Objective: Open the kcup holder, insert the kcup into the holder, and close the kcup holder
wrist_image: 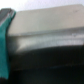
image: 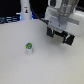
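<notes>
well, we see the kcup (image: 29, 47), a small white pod with a green top, upright on the white table (image: 20, 67), apart from the gripper (image: 60, 36), whose finger opening we cannot tell.

no readable text, views perhaps too blurred

The arm (image: 64, 14) is running off the upper right edge of the exterior view, so only its lower part is showing. No kcup holder is visible, just the gripper's dark fingers below the arm. The gripper's fingertips are making themselves out there. The white post (image: 24, 12) is getting cropped at the top edge. The wrist view is blurring heavily: grey surfaces (wrist_image: 47, 30) and a teal shape (wrist_image: 5, 40) at the frame's left are staying unidentifiable.
</notes>
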Available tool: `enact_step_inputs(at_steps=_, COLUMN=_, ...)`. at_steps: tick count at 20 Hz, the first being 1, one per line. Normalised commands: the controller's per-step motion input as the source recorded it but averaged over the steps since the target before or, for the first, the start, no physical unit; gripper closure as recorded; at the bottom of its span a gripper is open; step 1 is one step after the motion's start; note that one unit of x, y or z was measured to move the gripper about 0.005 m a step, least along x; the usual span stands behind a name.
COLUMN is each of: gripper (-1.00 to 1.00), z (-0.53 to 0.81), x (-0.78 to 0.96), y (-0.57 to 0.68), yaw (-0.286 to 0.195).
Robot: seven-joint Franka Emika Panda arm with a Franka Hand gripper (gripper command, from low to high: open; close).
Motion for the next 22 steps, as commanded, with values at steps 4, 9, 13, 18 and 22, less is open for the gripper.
enact_step_inputs(at_steps=4, gripper=1.00, z=0.16, x=0.69, y=-0.41, yaw=-0.071)
enact_step_inputs(at_steps=9, gripper=-1.00, z=0.10, x=0.07, y=-0.04, yaw=-0.029)
enact_step_inputs(at_steps=13, gripper=-1.00, z=0.45, x=0.08, y=-0.22, yaw=-0.132)
enact_step_inputs(at_steps=18, gripper=-1.00, z=0.44, x=0.01, y=-0.41, yaw=-0.221)
enact_step_inputs(at_steps=22, gripper=-1.00, z=0.38, x=-0.02, y=-0.38, yaw=-0.274)
